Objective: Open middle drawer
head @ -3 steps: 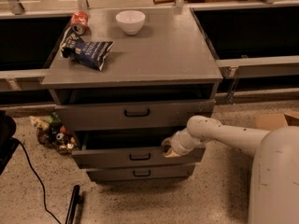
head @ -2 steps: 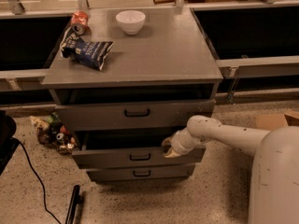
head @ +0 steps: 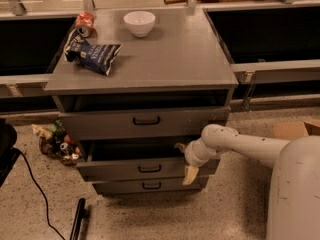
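Arm reaches leftward, gripper (head: 185,161) at the right end of the partly open middle drawer (head: 115,169); it is fully open.

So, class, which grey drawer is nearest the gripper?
The low, wide grey middle drawer: the gripper sits at its right end, not the top drawer or bottom drawer.

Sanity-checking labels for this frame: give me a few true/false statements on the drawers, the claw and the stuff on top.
1. The middle drawer stands partway open. True.
2. The claw is at the top drawer's handle. False: it is at the middle drawer's right end.
3. A white bowl sits on the cabinet top. True.
4. The chip bag lies inside the middle drawer. False: it lies on the cabinet top, next to the can.
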You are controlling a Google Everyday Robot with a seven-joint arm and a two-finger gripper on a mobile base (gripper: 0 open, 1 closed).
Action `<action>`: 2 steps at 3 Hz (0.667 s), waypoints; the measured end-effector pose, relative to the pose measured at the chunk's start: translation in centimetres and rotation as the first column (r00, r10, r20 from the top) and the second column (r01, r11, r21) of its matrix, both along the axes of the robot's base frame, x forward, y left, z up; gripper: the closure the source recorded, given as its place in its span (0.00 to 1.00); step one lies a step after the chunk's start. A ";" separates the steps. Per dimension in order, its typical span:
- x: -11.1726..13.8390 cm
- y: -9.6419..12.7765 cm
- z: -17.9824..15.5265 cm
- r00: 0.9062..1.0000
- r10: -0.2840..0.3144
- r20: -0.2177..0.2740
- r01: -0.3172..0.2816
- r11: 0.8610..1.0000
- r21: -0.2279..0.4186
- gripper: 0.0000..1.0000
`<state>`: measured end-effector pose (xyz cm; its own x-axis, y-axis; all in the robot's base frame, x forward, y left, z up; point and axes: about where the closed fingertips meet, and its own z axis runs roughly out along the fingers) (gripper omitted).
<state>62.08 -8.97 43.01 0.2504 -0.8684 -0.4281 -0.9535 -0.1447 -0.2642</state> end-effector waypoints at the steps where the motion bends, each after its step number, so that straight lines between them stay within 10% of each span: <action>1: -0.6 0.2 -0.3 1.000 0.016 -0.014 -0.016 1.000 -0.005 0.00; 2: -3.1 0.2 -1.1 0.996 0.040 -0.083 -0.045 0.998 -0.053 0.00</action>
<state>58.93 -8.80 41.93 0.2539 -0.8804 -0.4004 -0.9642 -0.1979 -0.1764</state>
